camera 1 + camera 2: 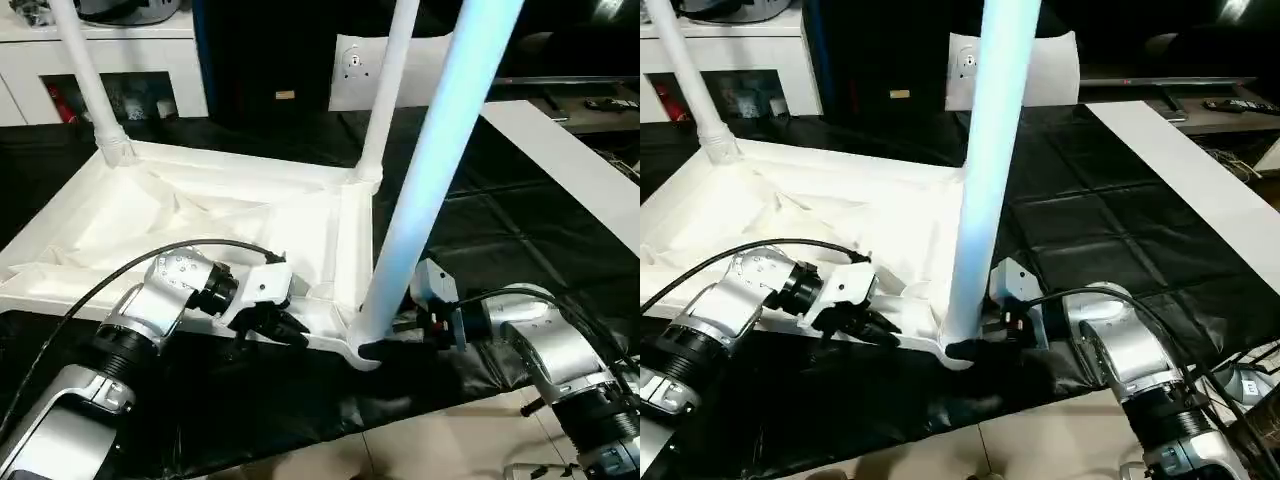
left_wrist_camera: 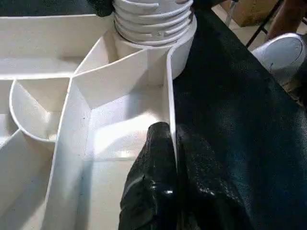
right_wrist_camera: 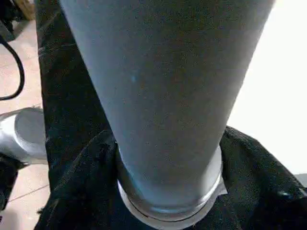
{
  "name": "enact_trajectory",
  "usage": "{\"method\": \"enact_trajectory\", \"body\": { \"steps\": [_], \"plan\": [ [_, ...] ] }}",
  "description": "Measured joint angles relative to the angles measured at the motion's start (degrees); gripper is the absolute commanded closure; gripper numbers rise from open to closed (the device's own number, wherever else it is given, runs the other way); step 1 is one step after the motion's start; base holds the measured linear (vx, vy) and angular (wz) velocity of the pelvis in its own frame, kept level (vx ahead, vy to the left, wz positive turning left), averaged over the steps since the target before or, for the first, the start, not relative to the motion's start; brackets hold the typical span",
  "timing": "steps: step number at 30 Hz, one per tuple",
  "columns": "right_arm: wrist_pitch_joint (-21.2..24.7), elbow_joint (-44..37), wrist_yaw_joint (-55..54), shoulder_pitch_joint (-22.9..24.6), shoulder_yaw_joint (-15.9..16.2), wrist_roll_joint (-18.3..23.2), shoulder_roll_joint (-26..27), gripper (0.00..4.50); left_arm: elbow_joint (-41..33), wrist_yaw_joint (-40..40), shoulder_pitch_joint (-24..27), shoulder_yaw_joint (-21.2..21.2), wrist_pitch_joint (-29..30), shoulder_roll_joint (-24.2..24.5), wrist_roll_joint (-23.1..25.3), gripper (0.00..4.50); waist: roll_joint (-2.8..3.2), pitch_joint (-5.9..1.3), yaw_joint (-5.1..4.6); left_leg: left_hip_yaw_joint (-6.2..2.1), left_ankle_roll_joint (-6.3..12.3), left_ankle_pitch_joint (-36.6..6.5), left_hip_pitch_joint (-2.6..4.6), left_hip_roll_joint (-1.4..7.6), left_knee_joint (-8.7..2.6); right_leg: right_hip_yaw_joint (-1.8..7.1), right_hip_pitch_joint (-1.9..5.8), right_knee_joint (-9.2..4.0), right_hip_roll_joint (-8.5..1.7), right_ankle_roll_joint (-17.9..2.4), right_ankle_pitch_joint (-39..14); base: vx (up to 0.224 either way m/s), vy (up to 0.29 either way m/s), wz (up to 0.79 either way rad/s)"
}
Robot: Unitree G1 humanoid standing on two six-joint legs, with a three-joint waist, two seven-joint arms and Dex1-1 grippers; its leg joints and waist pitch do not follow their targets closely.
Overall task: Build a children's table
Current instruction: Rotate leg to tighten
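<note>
tabletop: the white tabletop (image 1: 200, 215) lies upside down on the black-covered surface (image 1: 480, 230), ribbed underside up.
near leg: a long white leg (image 1: 430, 170) stands upright in the near corner socket (image 1: 362, 345) of the tabletop; its threaded end (image 2: 153, 19) sits at the top of the socket in the left wrist view.
far legs: two more legs stand upright in the far corners, one at the far left (image 1: 90, 75), one at the far right (image 1: 385, 90).
left tool: the left tool (image 1: 270, 325) is clenched on the near rim of the tabletop; its black fingers (image 2: 153, 177) pinch the thin edge wall, one on each side.
right tool: the right tool (image 1: 385, 350) is at the base of the near leg, beside the corner socket; its black fingers (image 3: 86, 191) wrap around the leg's foot, grasping it.
surroundings: white cabinets (image 1: 120, 55) stand behind the surface, and a long white board (image 1: 570, 165) lies on its right.
</note>
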Motion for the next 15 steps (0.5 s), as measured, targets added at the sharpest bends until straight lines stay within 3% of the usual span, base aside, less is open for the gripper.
{"method": "enact_trajectory", "body": {
  "steps": [8,12,15],
  "plan": [
    [8.15,-2.83,-10.84,3.02,-4.72,1.42,4.83,1.78,-2.63,7.87,0.82,2.22,10.57,-2.51,0.3,4.5,-0.02,-0.01,-0.39,0.04,-0.15,0.01,0.04,0.01,0.12,0.02,0.01,0.06,-0.02,0.19,0.0,0.0,0.0,0.0],
    [10.86,-2.84,-26.37,3.36,-9.15,-1.48,12.27,1.8,-6.23,18.32,2.44,5.17,18.29,-6.55,2.95,4.5,-0.02,-0.07,-2.38,0.07,-0.32,0.03,0.11,-0.01,0.16,0.08,0.01,0.01,0.0,0.31,0.13,0.0,0.0,0.0],
    [11.59,-1.37,-36.66,2.2,-11.44,-3.86,17.45,1.81,-8.22,25.61,3.14,6.41,23.53,-10.13,4.25,4.5,0.25,-0.22,-3.31,0.09,-0.3,0.06,0.12,-0.06,0.15,0.16,0.01,-0.05,0.0,0.35,0.14,0.0,0.0,0.0]
  ]
}}
